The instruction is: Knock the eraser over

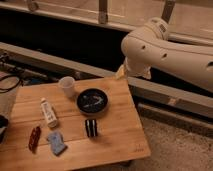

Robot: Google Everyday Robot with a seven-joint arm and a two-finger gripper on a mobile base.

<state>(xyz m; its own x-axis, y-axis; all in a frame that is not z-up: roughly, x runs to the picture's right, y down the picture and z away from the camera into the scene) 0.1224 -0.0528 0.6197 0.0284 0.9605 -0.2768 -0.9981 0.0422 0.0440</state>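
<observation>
A black-and-white striped block, likely the eraser (49, 112), is near the front of the wooden table (120, 135). I cannot tell whether it stands or lies. My white arm (170, 50) reaches in from the upper right. The gripper (121, 73) is mostly hidden behind the arm, and only a pale tip shows above the table's far right edge. It is well apart from the eraser, up and to the right of it.
A white cup (67, 86) and a black bowl (92, 100) sit at the back of the table. A black-and-white striped object (91, 127), a blue object (56, 142) and a red object (34, 137) are near the front. Cables (9, 82) lie at the left.
</observation>
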